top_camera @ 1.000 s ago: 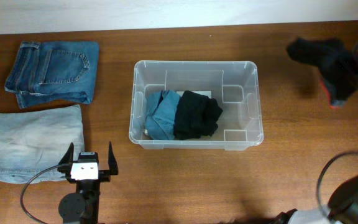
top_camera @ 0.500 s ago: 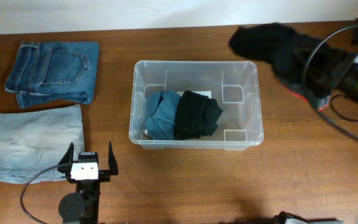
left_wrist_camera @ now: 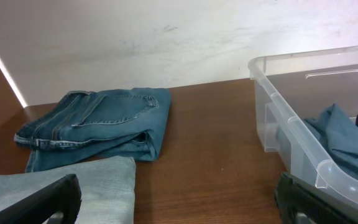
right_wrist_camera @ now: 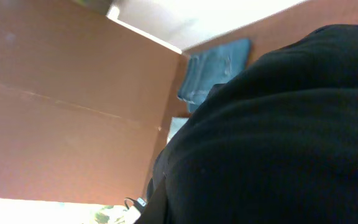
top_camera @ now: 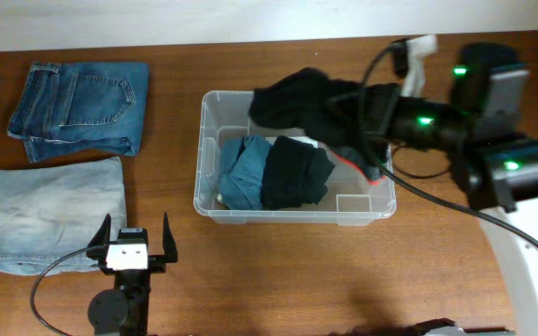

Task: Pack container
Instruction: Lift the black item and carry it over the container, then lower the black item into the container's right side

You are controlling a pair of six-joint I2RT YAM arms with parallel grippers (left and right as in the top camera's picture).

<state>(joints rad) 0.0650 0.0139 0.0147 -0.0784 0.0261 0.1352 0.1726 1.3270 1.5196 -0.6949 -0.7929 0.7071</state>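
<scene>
On the wooden table point(top_camera: 278, 280), a black garment point(top_camera: 302, 98) is held pinched by the right gripper point(top_camera: 348, 119) over the container point(top_camera: 292, 213), and the left gripper point(top_camera: 136, 231) is seen spread open.

Left gripper point(top_camera: 136, 229) rests by the near edge, left of centre, fingers spread wide, while the right arm point(top_camera: 428, 121) reaches in from the right edge, its gripper buried in the black cloth point(top_camera: 297, 98) it carries.

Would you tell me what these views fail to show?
Overhead: the right gripper, its jaws buried in the black garment.
Right wrist: the container, blocked by that garment.
Overhead: the container, back right corner under garment and arm.
Left wrist: most of the container, past the frame edge.
</scene>
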